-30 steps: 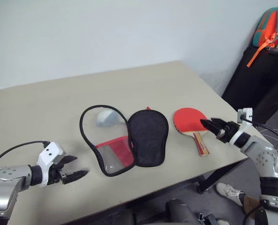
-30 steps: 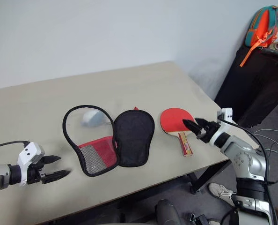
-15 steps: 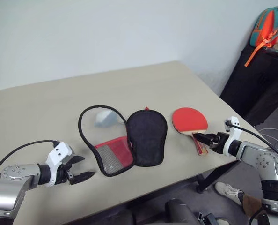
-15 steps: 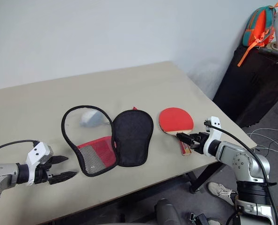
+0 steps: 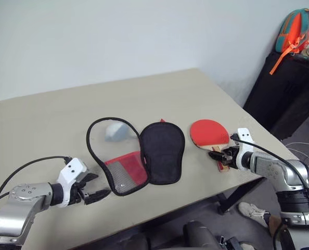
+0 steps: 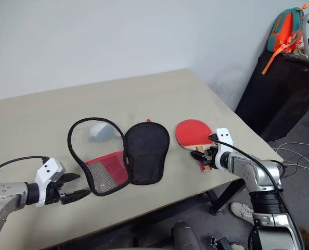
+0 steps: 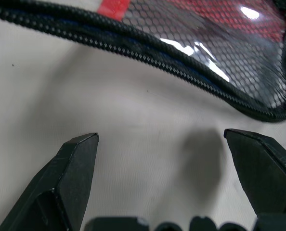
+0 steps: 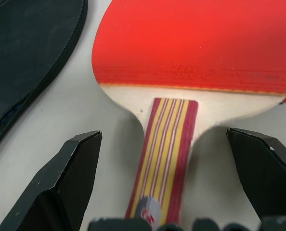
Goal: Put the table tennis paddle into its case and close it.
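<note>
My right claw point(image 8: 164, 144) stands wide, its two black fingers either side of the striped wooden handle of the round red rubber-faced table tennis paddle point(image 5: 210, 132), gripping nothing yet. The paddle lies flat on the beige table top point(image 5: 55, 112), near its right edge, blade pointing away from me and handle towards me. In the right wrist view the handle runs up the middle of the gap, with bare table between it and each finger.

My left claw point(image 5: 93, 188) is wide too and empty, low over the table just beside the near rim of the black fabric paddle-shaped case point(image 5: 138, 156). The case lies unzipped and spread: the black-lined flap to the right, the half with the red cloth and black mesh panel to the left, its black piping looping round a clear window with a pale greyish-white patch.

What worries me from here:

- The handle is thin and lies flat on the table. If I close too high, my fingers may skate over it; too low, and they may scrape the table and shove the paddle instead.
- The paddle is near the table's edge, so a push rather than a pinch could send it off.
- A grip far down the handle leaves the heavy blade free to droop or swivel as I lift.
- The case is limp, so unless my left claw pins it, it may slide or fold as the paddle goes in.
</note>
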